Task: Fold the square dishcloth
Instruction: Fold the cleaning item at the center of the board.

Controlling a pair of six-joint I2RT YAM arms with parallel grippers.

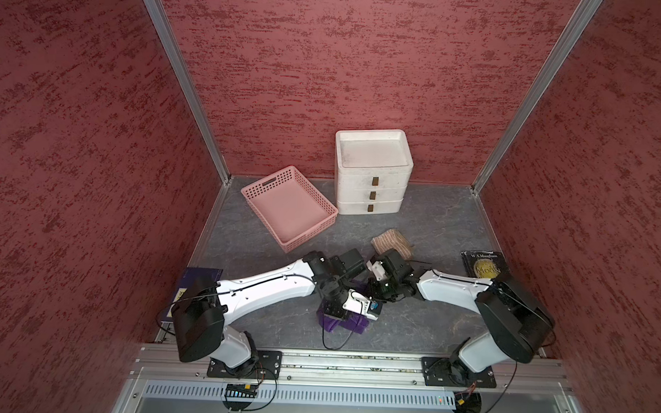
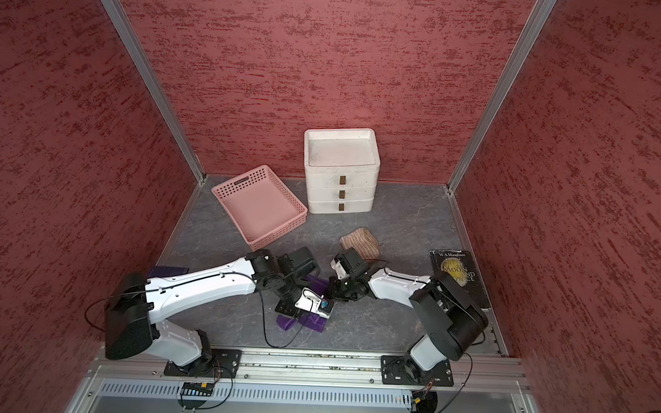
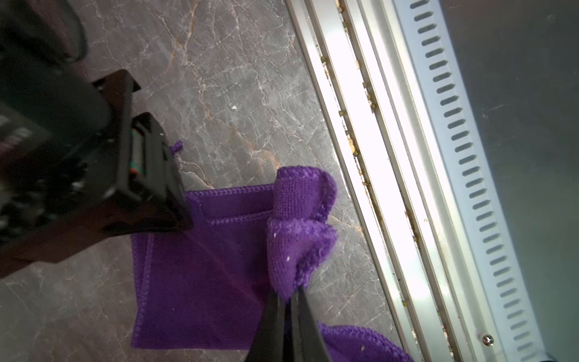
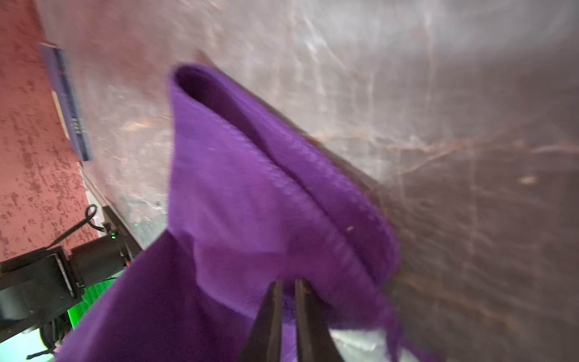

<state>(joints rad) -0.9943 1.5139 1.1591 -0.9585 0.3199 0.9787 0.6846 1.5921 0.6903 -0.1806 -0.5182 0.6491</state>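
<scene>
The purple square dishcloth (image 1: pixel 349 324) (image 2: pixel 309 324) lies rumpled near the table's front edge, mostly hidden under the arms in both top views. My left gripper (image 3: pixel 286 293) (image 1: pixel 332 319) is shut on a bunched corner of the dishcloth (image 3: pixel 200 282), lifted above the flat part. My right gripper (image 4: pixel 285 283) (image 2: pixel 333 289) is slightly open at another edge of the dishcloth (image 4: pixel 250 203), which drapes in a loose fold at its jaws. The right wrist view is blurred. The two grippers are close together over the cloth.
A pink basket (image 1: pixel 289 208) and a white drawer unit (image 1: pixel 372 171) stand at the back. A beige striped cloth (image 1: pixel 392 241) lies just behind the right wrist. One book (image 1: pixel 484 265) lies at the right wall, a blue book (image 1: pixel 199 282) at the left. The metal rail (image 1: pixel 354 361) borders the front.
</scene>
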